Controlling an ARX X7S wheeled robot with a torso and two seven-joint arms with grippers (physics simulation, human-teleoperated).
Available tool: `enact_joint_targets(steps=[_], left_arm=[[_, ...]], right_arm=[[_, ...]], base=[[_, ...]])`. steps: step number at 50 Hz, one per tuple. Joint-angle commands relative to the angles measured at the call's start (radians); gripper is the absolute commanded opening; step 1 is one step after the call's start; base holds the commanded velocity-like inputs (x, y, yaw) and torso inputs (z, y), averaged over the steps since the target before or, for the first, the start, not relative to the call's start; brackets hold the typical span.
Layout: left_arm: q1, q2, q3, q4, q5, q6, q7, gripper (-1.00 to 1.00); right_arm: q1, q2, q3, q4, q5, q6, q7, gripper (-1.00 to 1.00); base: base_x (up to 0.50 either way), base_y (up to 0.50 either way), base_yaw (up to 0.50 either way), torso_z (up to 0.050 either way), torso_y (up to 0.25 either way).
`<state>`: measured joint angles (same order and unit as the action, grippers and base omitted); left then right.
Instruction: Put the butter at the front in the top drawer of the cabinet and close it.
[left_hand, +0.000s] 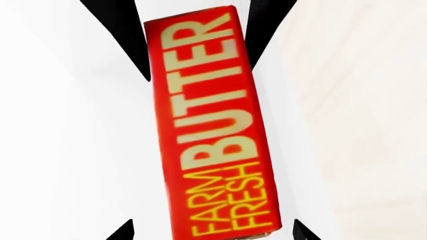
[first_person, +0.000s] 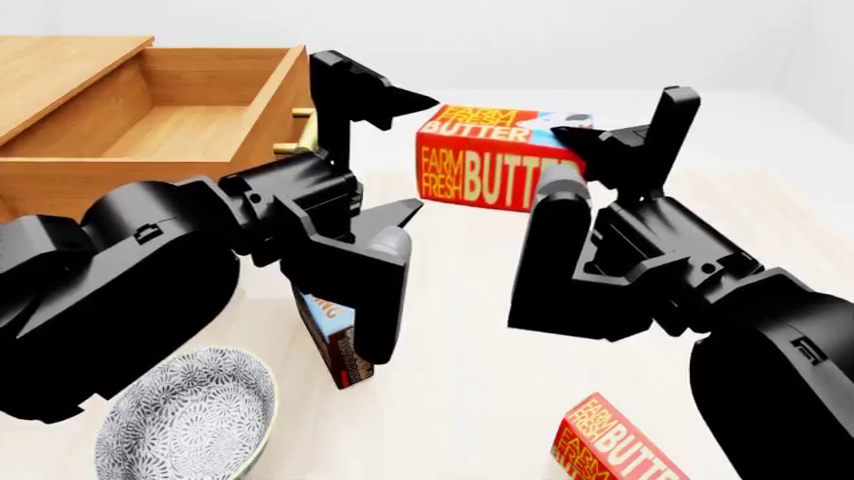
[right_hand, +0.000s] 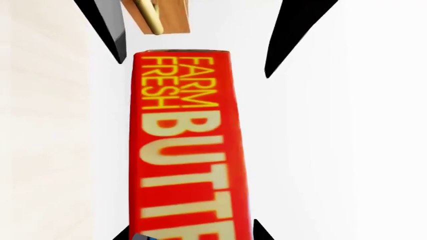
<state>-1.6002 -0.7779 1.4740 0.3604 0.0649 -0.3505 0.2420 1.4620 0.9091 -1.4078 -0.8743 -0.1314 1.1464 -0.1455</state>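
A red butter box (first_person: 487, 160) with yellow "FARM FRESH BUTTER" lettering is held above the white table just right of the open top drawer (first_person: 174, 110) of the wooden cabinet (first_person: 54, 70). My left gripper (first_person: 427, 152) is open around its "FARM FRESH" end, and my right gripper (first_person: 554, 155) is closed on its "BUTTER" end. In the left wrist view the butter (left_hand: 207, 125) lies between the spread fingers of the left gripper (left_hand: 213, 231), with gaps on both sides. In the right wrist view the butter (right_hand: 187, 150) sits without gaps in the right gripper (right_hand: 190, 232). A second butter box (first_person: 614, 445) lies at the near right.
A blue pudding box (first_person: 334, 340) stands under my left forearm. A patterned grey bowl (first_person: 194, 415) sits at the near left. The drawer's brass handle (first_person: 304, 130) is close behind the left gripper, and the handle (right_hand: 148, 17) shows beyond the box in the right wrist view.
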Motion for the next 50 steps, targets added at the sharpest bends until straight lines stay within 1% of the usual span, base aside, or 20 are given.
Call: enact_joint_targets(steps=[1,15,50], left_arm=[[0.005,0.005,0.000,-0.005,0.000,0.006,0.001,1.00],[0.013,0.008,0.000,-0.015,-0.002,0.017,0.000,1.00],[0.022,0.008,-0.006,-0.005,0.000,0.011,0.002,1.00]], right_arm=[[0.027,-0.003,0.031,-0.012,-0.120,-0.005,0.010,-1.00],[0.025,-0.014,0.033,-0.010,-0.121,-0.011,0.007,-1.00],[0.034,-0.029,0.031,-0.075,-0.144,0.033,-0.020,-1.00]], base=[[0.00,0.00,0.00,0.000,0.000],[0.00,0.00,0.00,0.001,0.001],[0.00,0.00,0.00,0.000,0.001]])
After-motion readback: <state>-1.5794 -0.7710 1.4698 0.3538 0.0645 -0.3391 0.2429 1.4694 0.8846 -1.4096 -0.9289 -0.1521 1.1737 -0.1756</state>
